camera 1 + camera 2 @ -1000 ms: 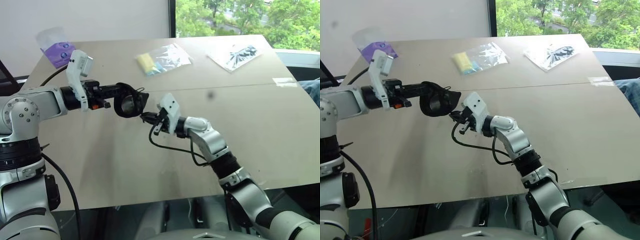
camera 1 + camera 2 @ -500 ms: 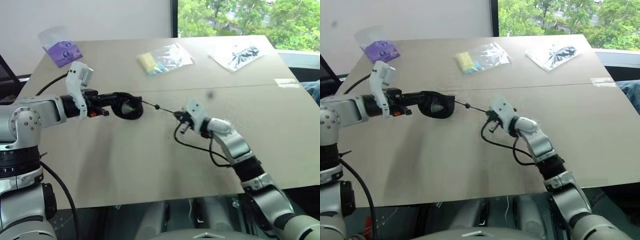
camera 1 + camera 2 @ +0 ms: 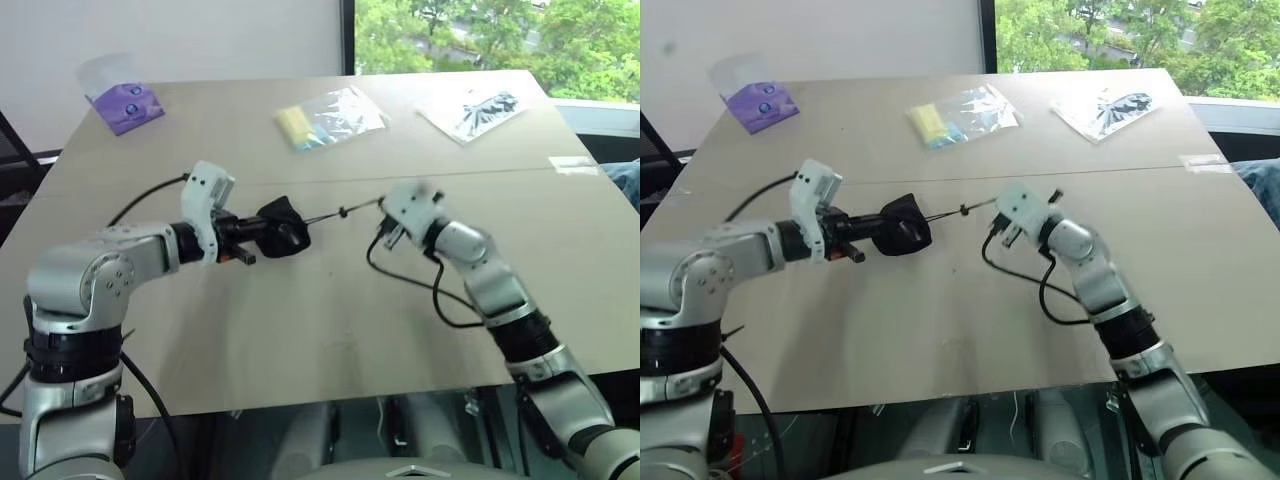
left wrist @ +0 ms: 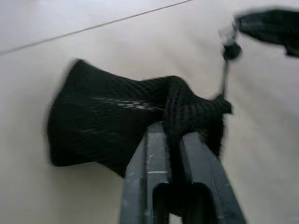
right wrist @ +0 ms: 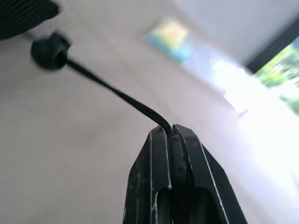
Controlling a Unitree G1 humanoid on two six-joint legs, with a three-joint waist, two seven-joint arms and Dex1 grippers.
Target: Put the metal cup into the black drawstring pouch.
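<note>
Held just above the table [image 3: 330, 330], the soft black mesh drawstring pouch [image 3: 281, 227] bunches limply where the left gripper [image 4: 174, 140] pinches its cinched neck, while the right gripper [image 5: 171, 132], clamped shut on the cord [image 5: 117, 93], draws it taut, suggesting light, floppy fabric best gripped there.

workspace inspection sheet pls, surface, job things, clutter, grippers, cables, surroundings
surface: tan table, seam line across it.
job's things: black drawstring pouch cinched and held above the table, its cord pulled taut to the right; metal cup not visible, whether it is inside cannot be told.
clutter: purple packet, yellow item in a clear bag, clear bag with dark contents, all at the far edge.
grippers: left gripper pinches the pouch's gathered fabric; right gripper shut on the cord.
cables: black cable looped under the right wrist.
surroundings: window with trees.
</note>
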